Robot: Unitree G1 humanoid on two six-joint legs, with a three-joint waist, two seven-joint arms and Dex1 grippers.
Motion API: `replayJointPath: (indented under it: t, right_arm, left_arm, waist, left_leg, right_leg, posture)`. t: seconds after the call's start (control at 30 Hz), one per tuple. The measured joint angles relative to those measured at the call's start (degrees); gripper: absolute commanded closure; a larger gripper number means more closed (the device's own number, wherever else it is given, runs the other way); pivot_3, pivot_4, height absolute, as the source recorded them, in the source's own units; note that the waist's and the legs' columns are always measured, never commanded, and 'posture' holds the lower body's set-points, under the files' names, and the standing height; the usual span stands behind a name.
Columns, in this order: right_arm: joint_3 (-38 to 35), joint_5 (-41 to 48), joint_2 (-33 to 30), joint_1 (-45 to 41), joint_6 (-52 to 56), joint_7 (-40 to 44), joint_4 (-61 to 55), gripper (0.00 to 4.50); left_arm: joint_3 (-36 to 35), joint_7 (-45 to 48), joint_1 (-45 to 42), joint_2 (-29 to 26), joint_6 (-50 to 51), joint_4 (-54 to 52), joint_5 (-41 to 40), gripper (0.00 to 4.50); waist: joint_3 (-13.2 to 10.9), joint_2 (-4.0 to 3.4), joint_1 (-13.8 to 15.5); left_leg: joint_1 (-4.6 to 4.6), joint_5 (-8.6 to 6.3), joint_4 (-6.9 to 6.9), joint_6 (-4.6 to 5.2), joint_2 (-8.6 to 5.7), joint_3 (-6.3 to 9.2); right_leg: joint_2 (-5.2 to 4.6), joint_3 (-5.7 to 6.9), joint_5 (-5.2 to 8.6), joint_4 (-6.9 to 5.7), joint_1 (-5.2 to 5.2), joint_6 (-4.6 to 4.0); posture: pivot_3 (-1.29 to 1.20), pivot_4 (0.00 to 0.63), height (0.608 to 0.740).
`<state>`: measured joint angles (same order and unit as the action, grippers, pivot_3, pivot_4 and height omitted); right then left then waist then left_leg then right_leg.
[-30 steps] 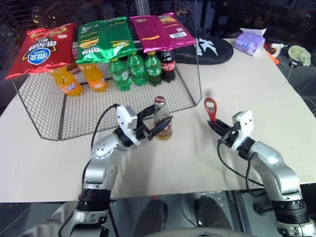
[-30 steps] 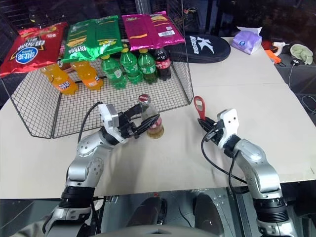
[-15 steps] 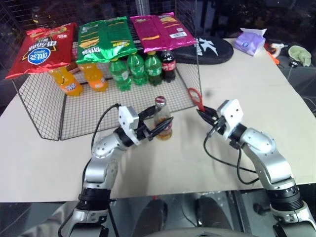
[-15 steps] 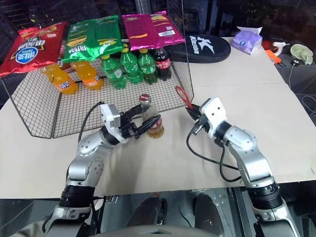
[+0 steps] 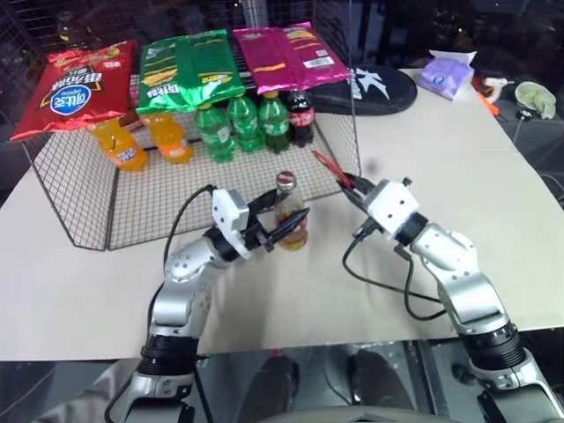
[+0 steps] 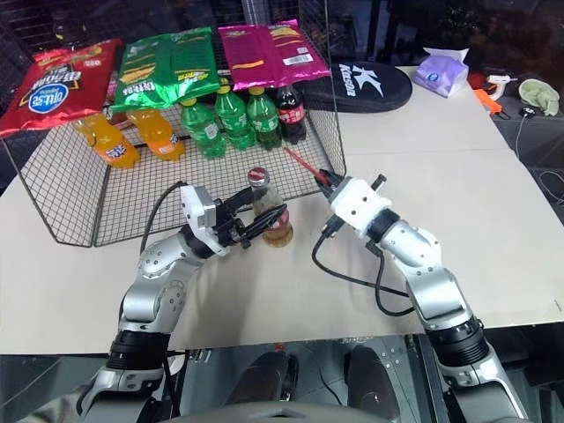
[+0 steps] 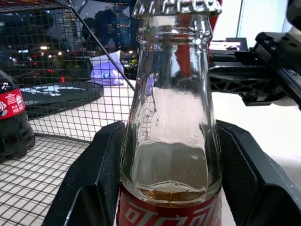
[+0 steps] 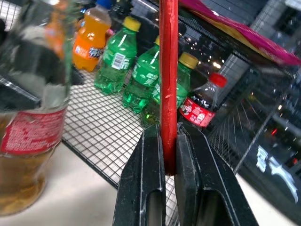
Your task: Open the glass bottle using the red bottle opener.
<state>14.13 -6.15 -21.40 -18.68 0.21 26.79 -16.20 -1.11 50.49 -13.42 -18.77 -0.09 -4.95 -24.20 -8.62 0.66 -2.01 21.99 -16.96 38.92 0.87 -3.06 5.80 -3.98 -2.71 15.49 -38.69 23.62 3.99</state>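
The glass bottle (image 5: 288, 211) stands upright on the beige table, with amber drink low in it, a red label band and a crown cap. My left gripper (image 5: 289, 227) is shut on its body, one black finger (image 7: 94, 179) pressed to each side. Just to its right, my right gripper (image 5: 349, 186) is shut on the handle of the red bottle opener (image 5: 328, 165). The opener slants up and left towards the bottle's cap, a short gap away. In the right wrist view the opener (image 8: 168, 84) is seen edge-on between the right gripper's (image 8: 169, 155) pads, with the bottle (image 8: 28, 117) beside it.
A wire basket (image 5: 88, 203) stands right behind the bottle, holding orange bottles, green bottles (image 5: 242, 123) and a cola bottle (image 5: 300, 115), with snack bags on top. A black bag (image 5: 379, 88) and a purple tissue pack (image 5: 445, 75) lie far right. Cables hang from both wrists.
My right gripper has carried the opener left and up, closer to the bottle, and rolled so the opener now slants left. The left gripper and the bottle have stayed put.
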Motion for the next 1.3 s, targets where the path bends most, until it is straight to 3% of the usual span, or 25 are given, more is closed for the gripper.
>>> replayJointPath:
  t: [0.27, 0.6, 1.07, 1.3]
  right_arm:
    - [2.8, -8.6, -1.1, -1.3, -9.4, -2.1, 5.6, 4.50]
    - [4.1, -16.6, 2.4, -6.0, -18.2, -9.7, 14.5, 4.50]
    - [5.1, -20.1, 3.6, -8.2, -28.0, -16.2, 23.6, 4.50]
    - [5.4, -19.3, 3.0, -8.6, -30.8, -15.0, 23.7, 4.50]
  left_arm:
    - [0.0, 0.0, -0.2, 0.2, -0.4, 0.6, 0.3, 2.04]
    - [0.1, 0.1, -0.4, 0.4, -0.7, 1.0, 0.1, 2.04]
    - [-0.5, 0.1, -0.4, 1.4, -0.7, 1.4, -0.1, 2.04]
    - [-0.3, 0.0, -0.3, 1.6, -1.0, 1.4, 0.2, 2.04]
  waist:
    - [0.0, 0.00, 0.0]
    - [0.0, 0.00, 0.0]
    - [0.0, 0.00, -0.1]
    - [0.0, 0.00, -0.1]
  left_leg:
    - [-0.02, 0.00, 0.00, -0.01, 0.00, -0.01]
    - [-0.03, 0.00, 0.00, -0.01, 0.00, -0.01]
    - [-0.05, 0.01, 0.00, -0.01, -0.01, -0.01]
    - [-0.07, 0.01, 0.00, -0.01, -0.01, -0.02]
  right_leg:
    - [0.00, 0.00, 0.00, -0.01, -0.01, 0.00]
    - [0.01, -0.01, 0.00, -0.02, -0.02, 0.00]
    - [0.02, -0.01, 0.00, -0.02, -0.04, 0.00]
    - [0.01, -0.02, 0.00, -0.01, -0.07, 0.00]
  posture:
    - [0.00, 0.150, 0.740]
    - [0.00, 0.150, 0.740]
    - [0.00, 0.150, 0.740]
    - [0.00, 0.150, 0.740]
